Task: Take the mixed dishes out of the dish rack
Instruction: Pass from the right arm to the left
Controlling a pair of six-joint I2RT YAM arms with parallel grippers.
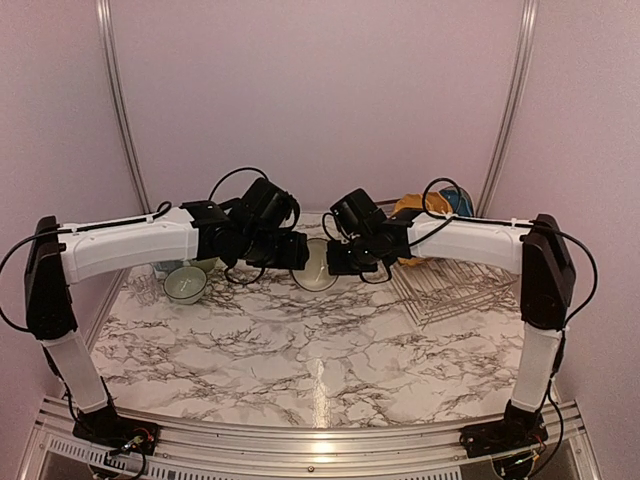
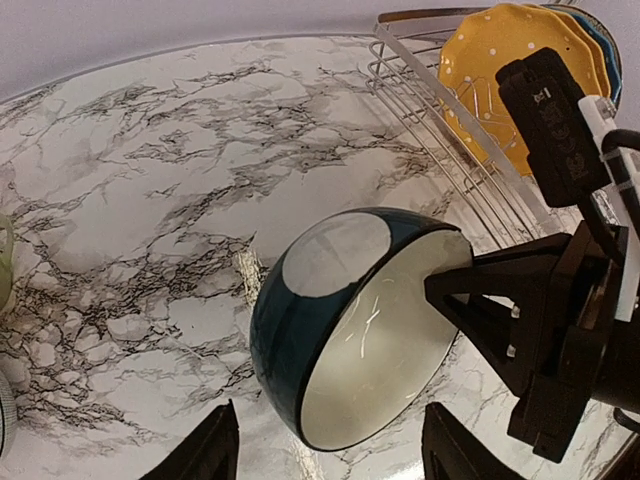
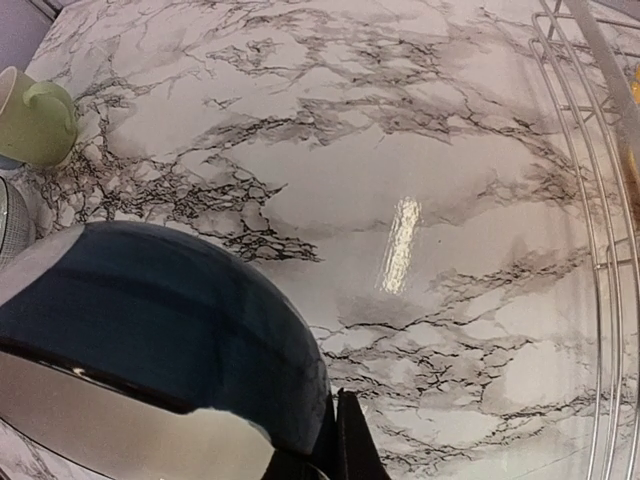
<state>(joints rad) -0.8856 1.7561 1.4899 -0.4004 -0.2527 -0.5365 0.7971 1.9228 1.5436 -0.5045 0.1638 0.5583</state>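
Note:
My right gripper (image 1: 335,262) is shut on the rim of a bowl (image 1: 315,265), dark blue outside and cream inside, and holds it tilted above the marble table. The bowl (image 2: 350,330) is in the middle of the left wrist view, with the right gripper (image 2: 530,330) on its right rim. My left gripper (image 2: 330,435) is open, its fingertips (image 2: 215,445) either side of the bowl's lower edge, apart from it. In the right wrist view the bowl (image 3: 150,300) sits against my finger (image 3: 352,440). The wire dish rack (image 1: 455,290) at right holds yellow plates (image 2: 490,70) and a blue plate (image 2: 606,45).
A pale-green mug (image 3: 35,120) and a ribbed bowl (image 1: 185,285) stand at the table's back left. The rack's rim (image 3: 600,250) runs along the right. Marble table (image 1: 300,360) stretches to the near rail. Walls close in on both sides.

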